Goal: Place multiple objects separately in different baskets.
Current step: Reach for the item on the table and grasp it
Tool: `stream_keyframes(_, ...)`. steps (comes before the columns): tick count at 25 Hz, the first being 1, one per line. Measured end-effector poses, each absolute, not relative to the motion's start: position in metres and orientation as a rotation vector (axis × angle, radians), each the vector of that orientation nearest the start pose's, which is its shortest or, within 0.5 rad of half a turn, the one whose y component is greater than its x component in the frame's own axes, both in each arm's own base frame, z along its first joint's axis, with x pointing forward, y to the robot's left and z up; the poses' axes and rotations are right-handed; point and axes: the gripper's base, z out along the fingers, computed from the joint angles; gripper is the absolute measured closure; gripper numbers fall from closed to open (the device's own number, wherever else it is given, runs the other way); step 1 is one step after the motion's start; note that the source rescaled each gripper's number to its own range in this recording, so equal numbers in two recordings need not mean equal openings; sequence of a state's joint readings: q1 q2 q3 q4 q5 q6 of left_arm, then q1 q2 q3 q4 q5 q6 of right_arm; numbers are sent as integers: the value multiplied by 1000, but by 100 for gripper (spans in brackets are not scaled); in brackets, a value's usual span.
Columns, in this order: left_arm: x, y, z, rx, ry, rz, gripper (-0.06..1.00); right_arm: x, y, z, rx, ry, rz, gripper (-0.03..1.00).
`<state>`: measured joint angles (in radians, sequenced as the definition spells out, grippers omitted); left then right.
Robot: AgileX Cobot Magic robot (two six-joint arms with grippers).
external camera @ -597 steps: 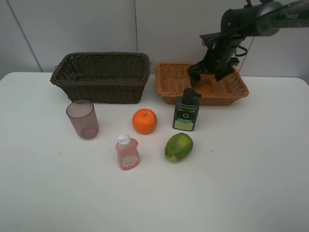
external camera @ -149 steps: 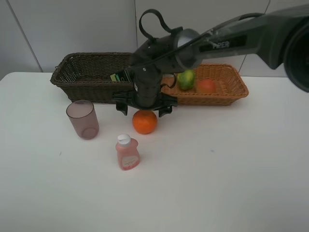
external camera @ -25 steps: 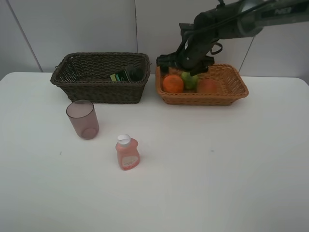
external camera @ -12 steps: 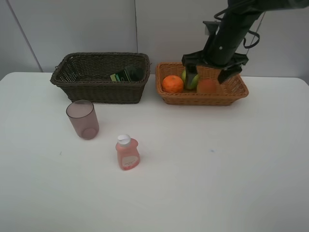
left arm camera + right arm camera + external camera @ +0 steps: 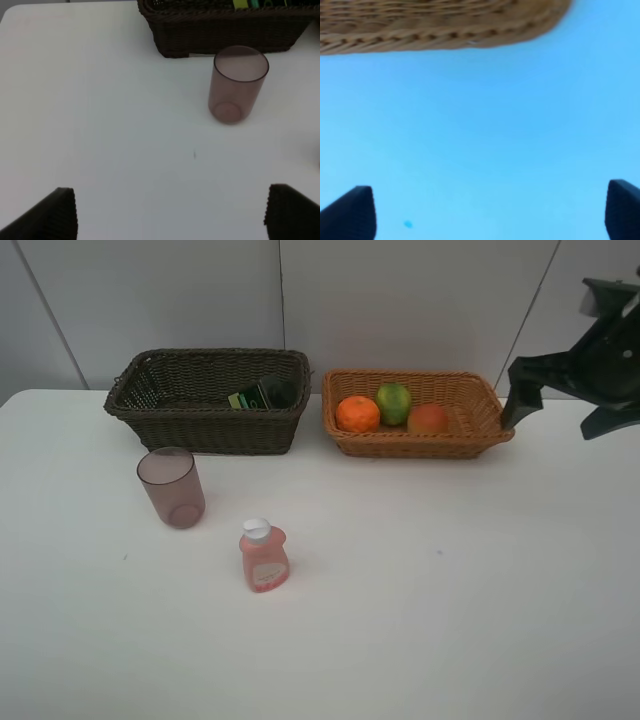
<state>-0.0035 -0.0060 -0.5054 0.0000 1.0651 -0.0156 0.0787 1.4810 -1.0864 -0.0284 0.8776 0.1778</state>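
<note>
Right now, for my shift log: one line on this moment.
dark basket: pump bottle; tan basket: orange, green fruit, red fruit; table: cup, pink bottle; right gripper: open

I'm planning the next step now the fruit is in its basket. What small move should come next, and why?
Probably the open, empty left gripper should ease forward toward the mauve cup. The cup and the pink bottle stand on the table, in neither the dark basket nor the tan basket, and the left wrist view shows the cup upright just ahead.

High view overlooks the table (image 5: 420, 640); close wrist views share its cup (image 5: 238, 82) and tan basket (image 5: 440, 25).
</note>
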Motion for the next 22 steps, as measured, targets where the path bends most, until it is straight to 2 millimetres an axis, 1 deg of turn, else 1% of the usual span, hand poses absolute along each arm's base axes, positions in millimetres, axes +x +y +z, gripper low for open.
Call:
stream_keyframes(1,-7,0,278,-12,2037,-12,-3,282,19,276,116,2724,41,-1)
stream_keyframes(3,-7,0,278,-12,2037,-12,-3,255,19,299,102,2632,68,-1)
stream_keyframes(4,-7,0,278,-12,2037,-12,-3,241,20,310,82,2580,79,-1)
stream_keyframes(6,-7,0,278,-12,2037,-12,-3,213,24,327,35,2502,100,-1)
stream_keyframes(7,-7,0,278,-12,2037,-12,-3,197,26,335,12,2464,112,-1)
stream_keyframes(10,-7,0,278,-12,2037,-12,-3,150,28,350,-49,2378,159,-1)
stream_keyframes(14,-7,0,278,-12,2037,-12,-3,88,21,361,-96,2260,201,-1)
stream_keyframes(17,-7,0,278,-12,2037,-12,-3,47,11,365,-96,2177,216,-1)
stream_keyframes(18,-7,0,278,-12,2037,-12,-3,35,8,366,-94,2150,213,-1)
stream_keyframes(22,-7,0,278,-12,2037,-12,-3,-2,-1,362,-91,2086,223,-1)
